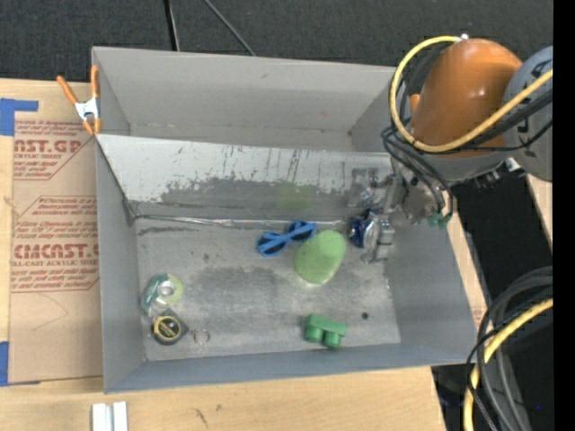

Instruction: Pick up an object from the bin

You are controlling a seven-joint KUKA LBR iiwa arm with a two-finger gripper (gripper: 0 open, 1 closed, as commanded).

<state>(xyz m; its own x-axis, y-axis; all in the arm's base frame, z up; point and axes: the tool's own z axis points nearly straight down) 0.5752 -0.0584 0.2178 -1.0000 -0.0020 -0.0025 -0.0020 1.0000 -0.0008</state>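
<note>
1. We see the jaws low in the grey metal bin (269,124), near its right wall and beneath the arm's orange domed wrist cover (463,92). The arm enters from the right, so we judge this near corner of the floor to be its easiest reach.

2. A small dark-blue piece (359,232) sits right against the jaws on their left side. We take this as the likeliest thing to be picked. We cannot tell how far open the jaws are, nor whether the blue piece is actually between them.

3. Just left of that piece and slightly below it in the view lies a pale green rounded lump (319,257), seemingly touching it or nearly so. We judge this to be the main risk, since closing or lifting here could nudge the lump or catch it as well.

4. A bright blue crossed plastic piece (287,238) lies flat on the floor beside the lump's upper left. It is close to the lump but clear of the jaws.

5. The remaining things are scattered rather than heaped.
   - A small dark green block (323,331) rests near the front wall.
   - A pale round disc (163,290) and a dark ring with a gold rim (168,329) sit together in the front left corner, well apart from the jaws.

6. In our judgement nothing is lifted yet, because the blue piece is level with the floor.
</note>
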